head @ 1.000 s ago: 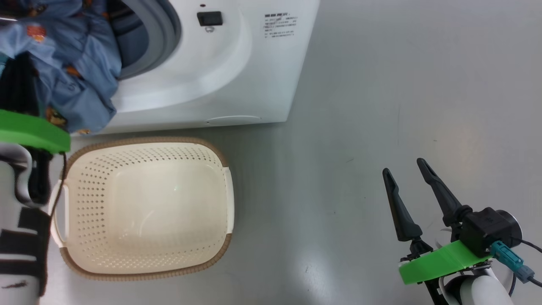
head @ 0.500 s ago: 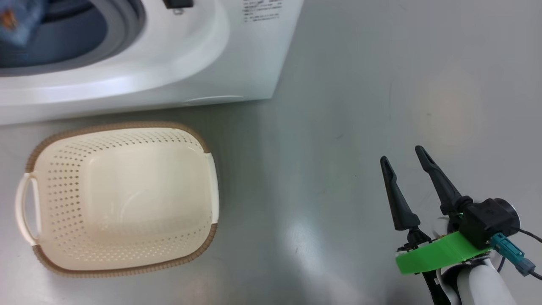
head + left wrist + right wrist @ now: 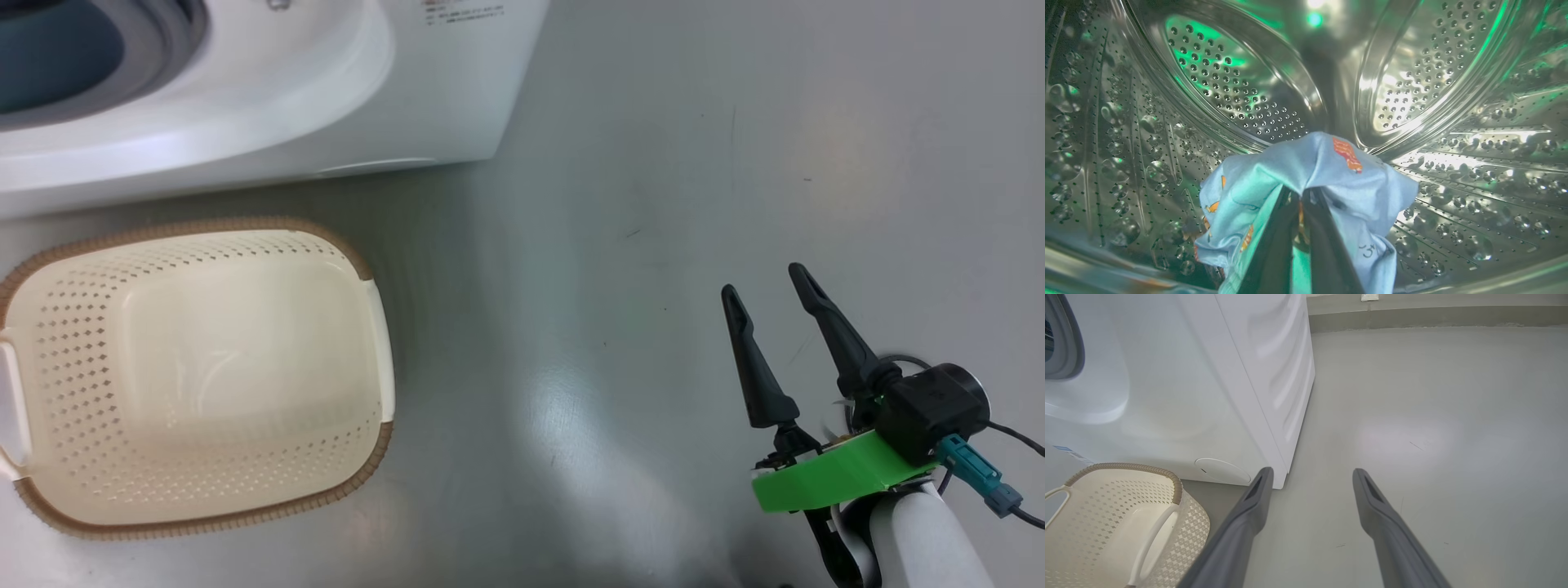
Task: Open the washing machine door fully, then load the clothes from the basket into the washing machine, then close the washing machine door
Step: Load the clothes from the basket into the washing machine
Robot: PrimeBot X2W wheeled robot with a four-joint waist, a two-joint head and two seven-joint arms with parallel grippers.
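Washing machine [image 3: 286,122] print unreadable, blurred. Left gripper [image 3: 1300,194] jaws clench clothes [image 3: 1327,171] in drum [image 3: 1229,81]; right gripper [image 3: 762,279] jaws gape above open floor [image 3: 653,163].

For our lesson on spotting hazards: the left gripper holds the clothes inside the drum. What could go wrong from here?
The clothes drape over the shut left gripper, so on release the fabric may snag on it and get dragged back out of the drum. The basket stands close before the washing machine; a withdrawing arm might knock it.

I see open floor [image 3: 653,245] right of the washing machine [image 3: 326,98]; the basket [image 3: 204,225] stands before it; clothes [image 3: 1290,171] fill only part of its drum [image 3: 1229,81].
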